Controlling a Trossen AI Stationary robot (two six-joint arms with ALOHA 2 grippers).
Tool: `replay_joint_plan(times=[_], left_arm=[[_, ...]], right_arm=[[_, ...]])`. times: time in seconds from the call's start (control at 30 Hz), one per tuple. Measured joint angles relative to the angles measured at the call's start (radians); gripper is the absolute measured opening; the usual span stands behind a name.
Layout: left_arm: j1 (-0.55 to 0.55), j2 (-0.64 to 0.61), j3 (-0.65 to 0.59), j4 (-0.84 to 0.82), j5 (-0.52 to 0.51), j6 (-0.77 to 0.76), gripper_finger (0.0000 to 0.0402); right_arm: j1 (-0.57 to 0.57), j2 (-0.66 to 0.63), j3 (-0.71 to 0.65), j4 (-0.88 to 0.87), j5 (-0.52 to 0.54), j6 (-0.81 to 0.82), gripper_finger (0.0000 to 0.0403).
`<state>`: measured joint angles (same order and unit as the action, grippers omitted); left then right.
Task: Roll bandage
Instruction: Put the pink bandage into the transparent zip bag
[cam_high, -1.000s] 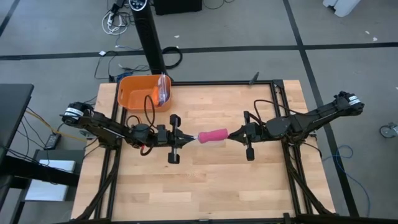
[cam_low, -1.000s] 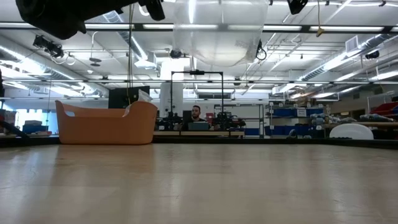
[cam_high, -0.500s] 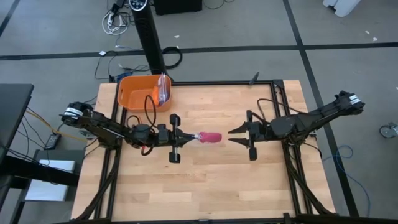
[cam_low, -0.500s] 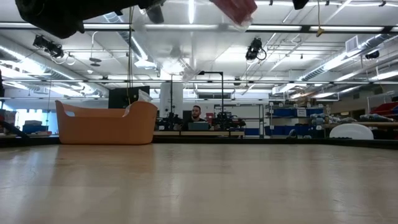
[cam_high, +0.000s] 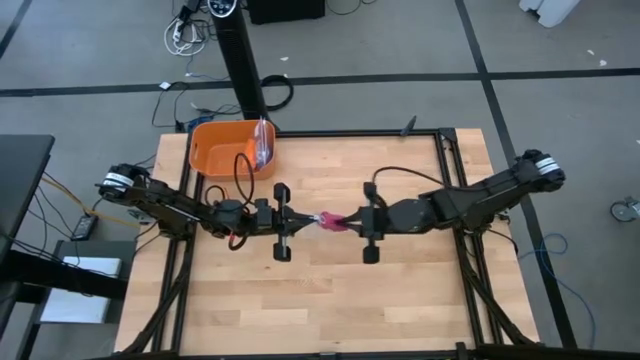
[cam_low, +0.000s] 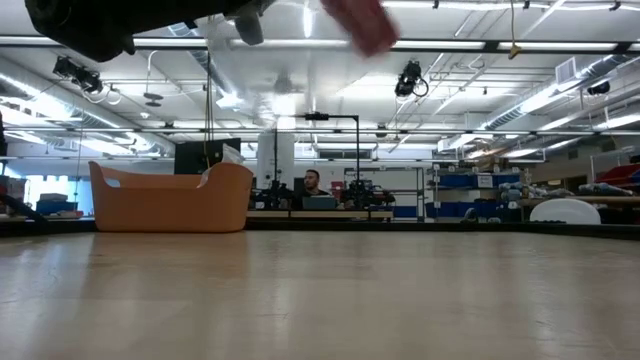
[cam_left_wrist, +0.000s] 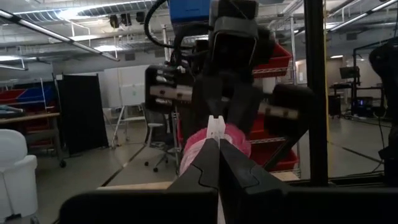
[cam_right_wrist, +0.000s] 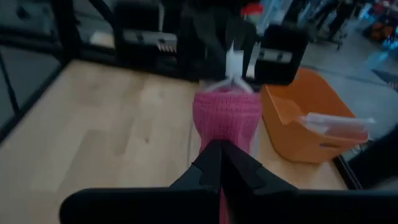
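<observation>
The bandage (cam_high: 332, 221) is a small magenta-pink roll held in the air over the table's middle, between my two grippers. It also shows in the left wrist view (cam_left_wrist: 236, 140), the right wrist view (cam_right_wrist: 227, 115) and, blurred, at the top of the low view (cam_low: 360, 22). My left gripper (cam_high: 312, 221) is shut at the roll's left end. My right gripper (cam_high: 347, 220) is shut at its right end. A thin clear film seems to lie around the roll. My left gripper pinches a pale, clear-looking flap (cam_left_wrist: 214, 126) at the roll's left end between its two fingers, coming level from the table's left. The roll is lifted clear of the table. My right gripper pinches the roll's right end (cam_right_wrist: 225, 138) between its two fingers, coming level from the table's right, along the roll. The roll stays clear of the table.
An orange plastic tub (cam_high: 225, 150) stands at the table's far left, with a clear plastic bag (cam_high: 263, 143) leaning in its right corner. The tub also shows in the low view (cam_low: 170, 198). Bare wooden tabletop (cam_high: 330, 300) lies below and in front of the grippers.
My right gripper let go of the roll, opened and drew back toward the table's right edge. It then came back toward the left gripper and shut on the roll's right end. The roll stayed in my left gripper, clear of the table.
</observation>
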<state>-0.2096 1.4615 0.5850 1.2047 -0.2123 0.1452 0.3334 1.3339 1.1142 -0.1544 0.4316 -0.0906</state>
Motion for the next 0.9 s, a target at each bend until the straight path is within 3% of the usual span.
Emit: replay_joint_plan(times=[0.27,0.67,0.77,0.9], left_arm=[[-0.001,-0.002,0.0,-0.003,-0.001,-0.009,0.0001],[-0.002,0.001,0.017,-0.078,0.008,-0.023,0.0001],[-0.002,0.001,0.054,-0.149,0.012,-0.018,0.0001],[-0.002,0.001,0.098,-0.25,0.01,-0.017,0.0001]], right_arm=[[-0.054,0.114,0.088,-0.057,-0.07,-0.004,0.0003],[-0.057,0.05,0.106,-0.088,-0.072,-0.012,0.0001],[-0.071,0.071,0.106,-0.118,-0.125,0.004,0.0001],[-0.049,0.061,0.105,-0.155,-0.082,0.012,0.0002]])
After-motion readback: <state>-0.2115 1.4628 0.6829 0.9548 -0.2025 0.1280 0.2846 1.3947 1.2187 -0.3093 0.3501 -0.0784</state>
